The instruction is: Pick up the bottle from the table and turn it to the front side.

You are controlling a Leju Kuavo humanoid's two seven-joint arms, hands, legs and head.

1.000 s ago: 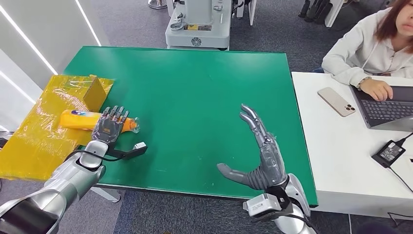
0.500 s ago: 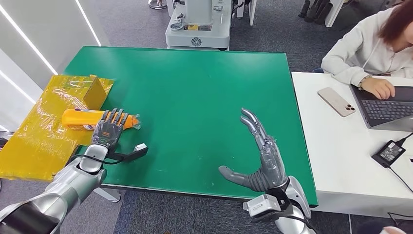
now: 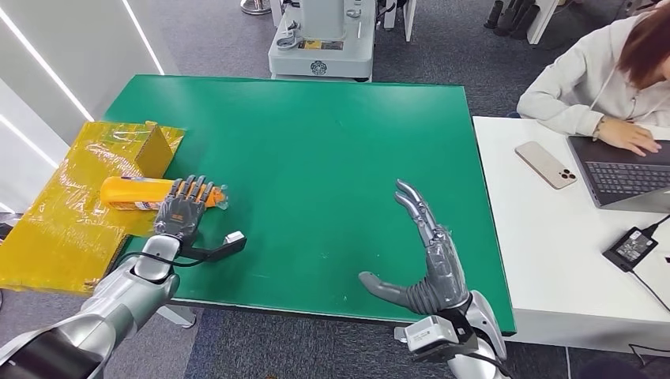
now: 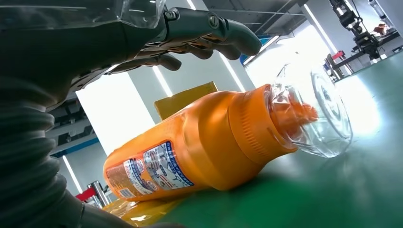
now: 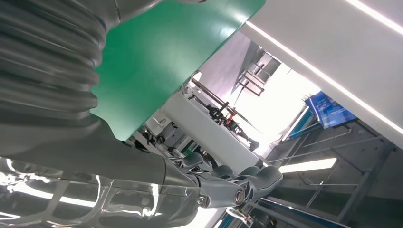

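A: Where is the bottle (image 3: 138, 193)?

B: On its side on the counter (image 3: 316, 150), right under the left robot hand (image 3: 184, 208). Its body runs out past the hand's left onto the yellow sheet (image 3: 63, 213); the clear cap (image 4: 316, 111) end lies just beyond the fingertips (image 4: 240, 40), on the green.

A: Does that hand have it?

B: Not by my reading. The wrist view shows the fingers arched over the bottle's shoulder with daylight between them and the plastic. The hand is spread, holding nothing.

A: And the other one?

B: The right robot hand (image 3: 423, 264) stands well apart to the right, fingers straight and apart, thumb out, empty, hovering near the counter's front edge.

A: What could go wrong, then?

B: Rolling, mostly. The bottle is round and lying flat, so fingers that come down off-centre would likely push it away rather than wrap it. I'd also guess the sheet is slippery, and that the bottle's far end could skid on it.

A: The cap?

B: The fingers sit near the neck, where the body narrows. A grip that close to the cap may pivot once lifted, with the heavier body sagging. And if the fingers close on the clear cap itself, it might pop loose.

A: Anything about the turning?

B: The label (image 4: 152, 168) faces sideways and low. With a weak hold, the bottle could slip while being turned.
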